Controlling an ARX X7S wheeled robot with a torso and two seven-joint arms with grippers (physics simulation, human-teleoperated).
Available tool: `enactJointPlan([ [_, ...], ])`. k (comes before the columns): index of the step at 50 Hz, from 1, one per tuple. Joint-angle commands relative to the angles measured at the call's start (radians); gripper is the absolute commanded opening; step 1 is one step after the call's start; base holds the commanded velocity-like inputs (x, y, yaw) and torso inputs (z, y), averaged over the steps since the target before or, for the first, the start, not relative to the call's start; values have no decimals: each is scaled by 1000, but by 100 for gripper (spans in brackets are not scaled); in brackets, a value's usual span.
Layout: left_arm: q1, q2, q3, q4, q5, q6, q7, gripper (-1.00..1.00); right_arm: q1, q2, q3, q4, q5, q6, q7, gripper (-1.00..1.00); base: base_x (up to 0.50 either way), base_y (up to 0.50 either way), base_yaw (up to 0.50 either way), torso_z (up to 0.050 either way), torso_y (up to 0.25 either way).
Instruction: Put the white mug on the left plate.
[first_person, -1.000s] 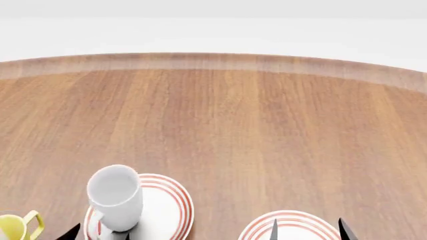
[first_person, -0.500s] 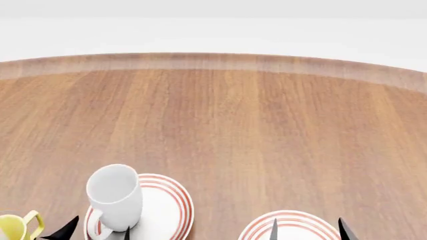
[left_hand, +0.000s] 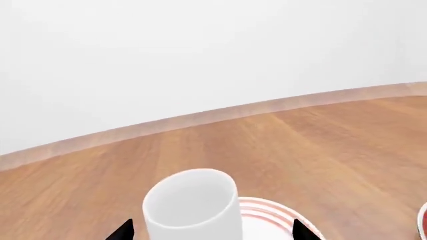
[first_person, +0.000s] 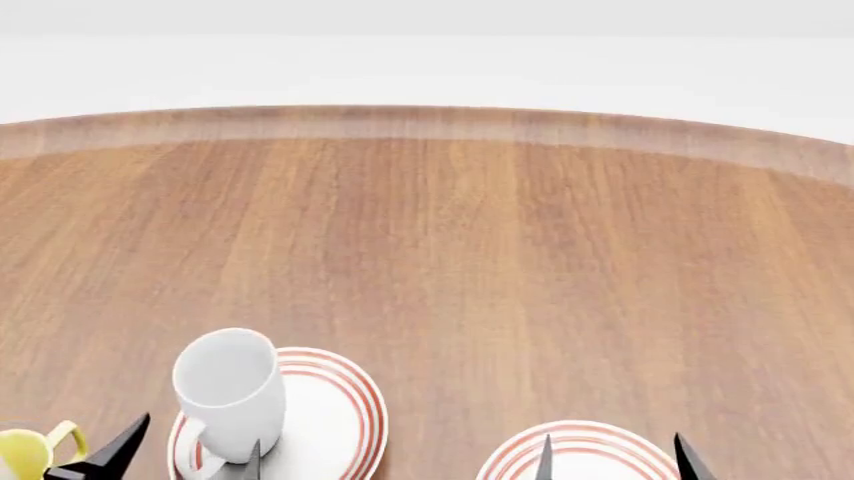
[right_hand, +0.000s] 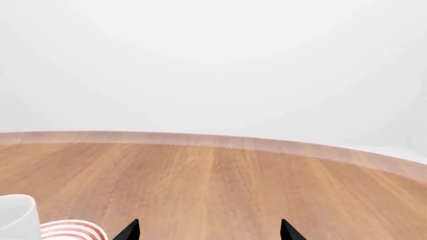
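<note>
At about seven o'clock in the head view, the white mug (first_person: 228, 394) stands upright on the left plate (first_person: 334, 425), seated on the plate's left part with its loop handle turned toward the near edge of the wooden table (first_person: 454, 260). The left gripper (first_person: 187, 455) has its two black fingertips spread apart, one on each side of the mug and neither pressing on it. A second ago only a sliver of the outer tip showed at the bottom edge; half a second ago it had risen a little, and now it stands clearly higher and further from the mug, so the claw has opened wider. The mug itself has barely shifted on the plate over that second.

From the left wrist view the white mug (left_hand: 193, 207) fills the space between the parted tips of the left gripper (left_hand: 212, 231), with the ringed plate (left_hand: 270, 216) showing behind and beside it.

Toward five o'clock in the head view, the right gripper (first_person: 611, 458) hangs with its tips apart over the second ringed plate (first_person: 587, 450), unchanged from the earlier frames. At eight o'clock, a yellow-handled mug (first_person: 34, 455) sits at the frame's corner, just beside the left claw's outer tip.
</note>
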Motion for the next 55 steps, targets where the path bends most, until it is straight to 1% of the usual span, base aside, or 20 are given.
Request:
enactJointPlan([
  [1,62,-24,6,176,-8,-60,-11,100,-1,4,-2,-10,3,0,3,100,0,0,0,0,0],
  [10,116,-49,0,319,-24,-96,-21,100,-16,16,-4,-80,-19,9,28,100,0,0,0,0,0],
  [17,177,-78,-8,476,-34,-130,-37,100,-31,20,2,-134,-32,-19,40,100,0,0,0,0,0],
  [32,251,-121,-23,685,-43,-175,-63,100,-81,48,24,-285,-45,-19,73,100,0,0,0,0,0],
  [45,275,-135,-22,757,-44,-189,-75,100,-87,54,17,-308,-58,-20,81,100,0,0,0,0,0],
  [55,280,-141,-19,771,-46,-189,-78,100,-89,55,14,-301,-60,-29,82,100,0,0,0,0,0],
])
